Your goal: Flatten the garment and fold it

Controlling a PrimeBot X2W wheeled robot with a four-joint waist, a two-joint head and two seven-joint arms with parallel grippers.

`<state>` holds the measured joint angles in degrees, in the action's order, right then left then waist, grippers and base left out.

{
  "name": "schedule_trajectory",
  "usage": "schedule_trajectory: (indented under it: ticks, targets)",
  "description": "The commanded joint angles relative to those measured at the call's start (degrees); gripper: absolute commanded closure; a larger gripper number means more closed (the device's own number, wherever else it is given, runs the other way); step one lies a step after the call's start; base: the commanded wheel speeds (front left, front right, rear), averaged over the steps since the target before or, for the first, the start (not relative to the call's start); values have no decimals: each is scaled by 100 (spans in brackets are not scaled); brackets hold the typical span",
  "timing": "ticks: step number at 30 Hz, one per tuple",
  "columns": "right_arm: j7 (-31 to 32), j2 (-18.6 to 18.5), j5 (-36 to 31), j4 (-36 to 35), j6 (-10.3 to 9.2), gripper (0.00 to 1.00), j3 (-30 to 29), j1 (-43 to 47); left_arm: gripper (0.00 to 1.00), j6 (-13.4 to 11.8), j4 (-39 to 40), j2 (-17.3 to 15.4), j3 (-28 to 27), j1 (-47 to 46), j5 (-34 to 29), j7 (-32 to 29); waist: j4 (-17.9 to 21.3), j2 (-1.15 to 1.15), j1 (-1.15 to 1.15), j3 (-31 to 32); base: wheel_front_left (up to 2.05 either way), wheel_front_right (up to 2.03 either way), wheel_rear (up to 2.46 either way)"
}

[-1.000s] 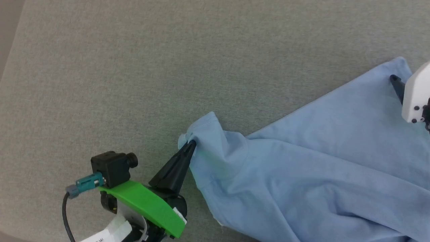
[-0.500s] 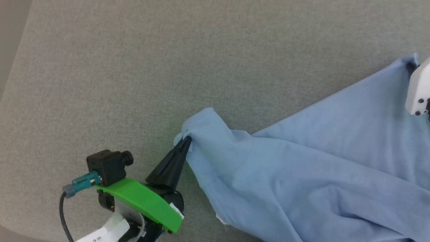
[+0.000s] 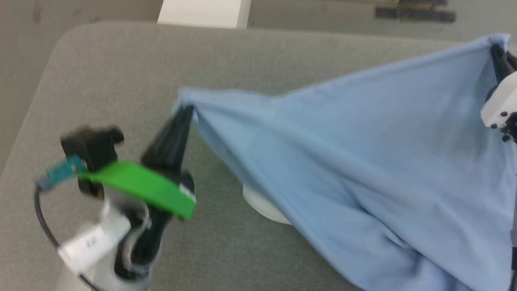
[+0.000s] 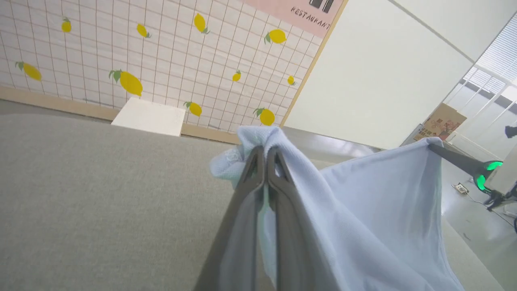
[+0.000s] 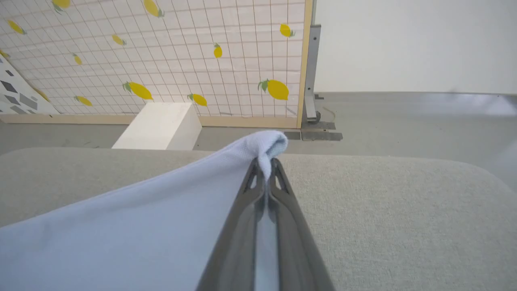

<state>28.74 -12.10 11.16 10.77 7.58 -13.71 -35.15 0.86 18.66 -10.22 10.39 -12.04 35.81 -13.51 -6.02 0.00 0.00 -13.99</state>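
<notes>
**Left gripper** (image 3: 186, 111): closed, pinched flat on a bunched corner of the garment (image 3: 363, 133). In the left wrist view the cloth wraps over both tips and a strip of it runs down between the fingers. The head view is blurred here.

**Right gripper** (image 3: 497, 56): closed, clamped on a second corner of the garment, at the upper right of the head view. In the right wrist view a small fold of cloth curls over its tips.

**Garment**: light blue, plain on the side shown.
- It is held up by the two gripped corners.
- Its top edge sags a little near the left gripper, then rises to the right one in the head view.
- The body hangs in loose folds toward the lower right.
- Whether the lower part rests on the desk (image 3: 121, 68) cannot be told.

**Desk**: grey woven cover with a rounded corner at the upper left of the head view. It lies under and behind the garment.

**Left arm fittings**: green bracket (image 3: 137, 188), black camera (image 3: 91, 145) with a teal plug (image 3: 60, 171), and a dark cable (image 3: 42, 218).

**Pale rounded shape** (image 3: 262, 208): sits beneath the garment's lower edge and is too blurred to identify.

**Beyond the desk**:
- A white box (image 5: 161, 125) stands on the floor (image 5: 404, 117) at the foot of the wall (image 5: 181, 52).
- The wall has a grid pattern with a lemon print.
- A green lamp (image 4: 486, 171) glows on the right arm, seen from the left wrist view.
</notes>
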Motion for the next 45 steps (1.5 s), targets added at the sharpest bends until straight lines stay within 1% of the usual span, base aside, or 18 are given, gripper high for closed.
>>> schedule_trajectory:
  ticks: [1,4,9,12,15,18,23,25,28,30,37,41,45]
  targets:
    - [-109,64,34,-74,-9,100,-2,-63,100,-58,-57,-36,-34,-358,-99,-38,389,0,0,582,0,0,0]
    - [-236,157,17,-158,-9,100,30,-218,100,-175,-322,-42,-144,-1008,-184,-115,504,0,0,815,0,0,0]
    - [-268,250,-63,-140,-9,100,191,-625,100,-344,-954,-153,-423,-2141,-397,-47,677,0,0,1144,0,0,0]
    - [-259,276,-138,-44,-9,100,283,-963,100,-322,-1481,-265,-521,-2910,-495,27,752,0,0,1308,0,0,0]
    - [-289,300,-246,153,-9,100,329,-1323,100,-212,-2079,-412,-470,-3598,-661,79,814,0,0,1428,0,0,0]
    - [-300,352,-382,441,-9,100,375,-1751,100,-100,-2728,-514,-322,-4239,-791,-44,881,0,0,1499,0,0,0]
    - [-267,396,-612,908,-9,100,507,-2349,100,-64,-3449,-710,-94,-5004,-1040,-465,1002,0,0,1430,0,0,0]
    - [-263,388,-723,1081,-9,100,544,-2563,100,-101,-3638,-718,-69,-5306,-1077,-578,1039,0,0,1325,0,0,0]
    - [-294,355,-941,1340,-9,100,508,-2902,100,-241,-3847,-648,-123,-5803,-1093,-576,1071,0,0,1082,0,0,0]
    - [-335,363,-1057,1518,-9,100,447,-3132,100,-345,-3980,-567,-175,-6149,-1090,-504,1089,0,0,871,0,0,0]
    - [-648,475,-1416,2001,-9,100,204,-4004,100,-492,-4394,-283,-148,-7105,-1155,-142,1099,0,0,-85,0,0,0]
    - [-942,512,-1640,2162,-9,100,87,-4605,100,-504,-4484,-135,-136,-7657,-1238,405,1091,0,0,-727,0,0,0]
    - [-1419,490,-1910,2364,-9,100,35,-5072,100,-427,-4587,-39,-235,-8070,-1225,1171,1077,0,0,-1106,0,0,0]
